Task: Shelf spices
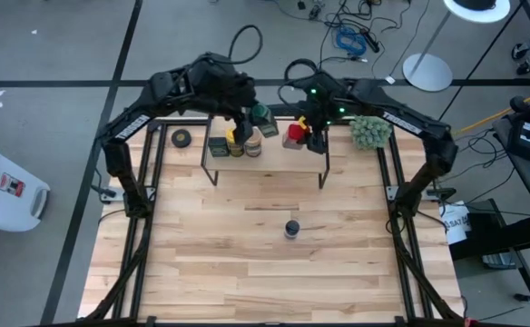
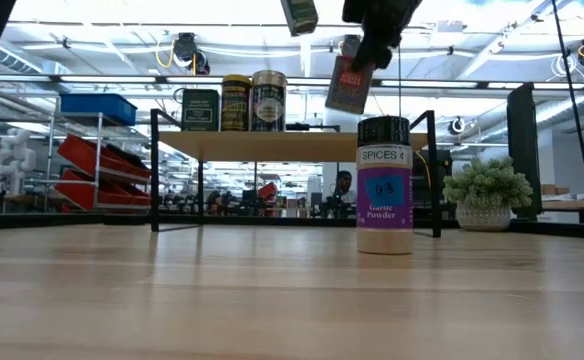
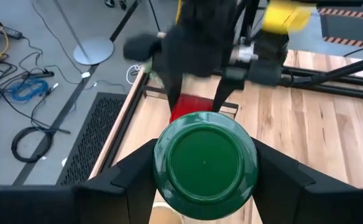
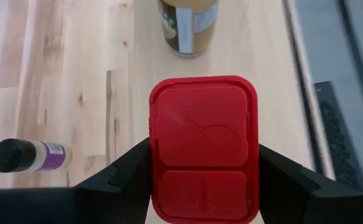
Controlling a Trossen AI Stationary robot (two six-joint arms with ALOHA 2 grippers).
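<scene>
Both loads hang above the shelf [image 1: 267, 162]: left gripper [image 3: 204, 163] clamps the green-lidded jar [image 3: 204, 163], right gripper [image 4: 203, 149] clamps the red square tin [image 4: 203, 149]. Lower each straight onto bare board right of the tan-lidded jar [image 1: 252, 145], one at a time.

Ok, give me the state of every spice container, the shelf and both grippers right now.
Green-lidded jar: held in the left gripper, above the shelf.
Red square tin: held in the right gripper, tilted, above the shelf.
Dark boxy tin: upright on the shelf.
Yellow-lidded jar: upright on the shelf.
Tan-lidded jar: upright on the shelf.
Black-lidded jar: upright on the table, not shelved.
Light wooden shelf with black legs: holds three containers.
</scene>
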